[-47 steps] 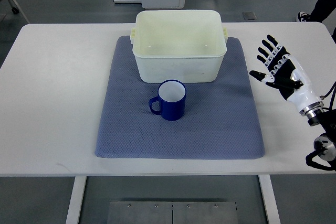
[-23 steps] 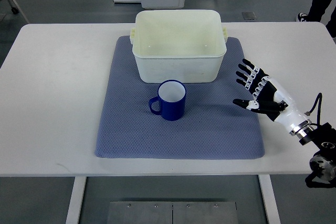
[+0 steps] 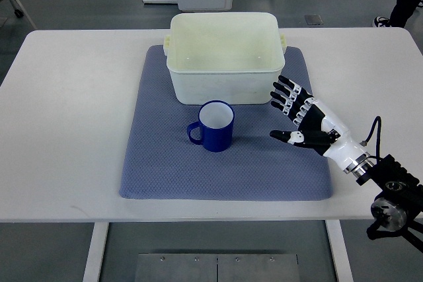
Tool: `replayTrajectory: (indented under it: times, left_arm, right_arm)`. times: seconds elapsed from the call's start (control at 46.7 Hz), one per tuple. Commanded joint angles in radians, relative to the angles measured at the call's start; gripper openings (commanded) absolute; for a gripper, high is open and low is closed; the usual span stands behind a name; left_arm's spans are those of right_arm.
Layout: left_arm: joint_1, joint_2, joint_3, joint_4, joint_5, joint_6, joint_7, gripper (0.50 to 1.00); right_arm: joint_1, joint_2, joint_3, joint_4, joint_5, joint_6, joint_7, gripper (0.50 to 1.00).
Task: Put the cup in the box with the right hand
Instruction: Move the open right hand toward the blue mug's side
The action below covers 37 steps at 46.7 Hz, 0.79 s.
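Cup: blue mug with a white inside, standing upright on the mat, just in front of the box's near wall; its handle points toward the picture's left. Nothing shows inside it.
Box: cream plastic tub, open at the top, sitting on the far half of the mat; small lugs stick out at its left and right rims. Its inside shows only bare walls and floor.
Mat: grey-blue textured cloth, lying flat in the middle of the surface, under both cup and box.
Surface: white tabletop.
Right robot hand: black and white, comes in from the lower right, over the mat's right part. Its fingers are spread and extended toward the box's near right corner, the thumb points toward the cup. It holds nothing and is clear of the cup, to the cup's right.
Background: grey floor beyond the surface, a white cabinet base at the top edge.
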Motion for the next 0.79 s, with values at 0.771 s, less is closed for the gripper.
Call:
replayTrajectory:
  times: [0.771]
  left_arm:
    - [0.000,0.000,0.000,0.001,0.000,0.000,0.000,1.000]
  right_arm:
    - [0.095,0.182,-0.112,-0.089,-0.006,-0.161,0.000,0.998]
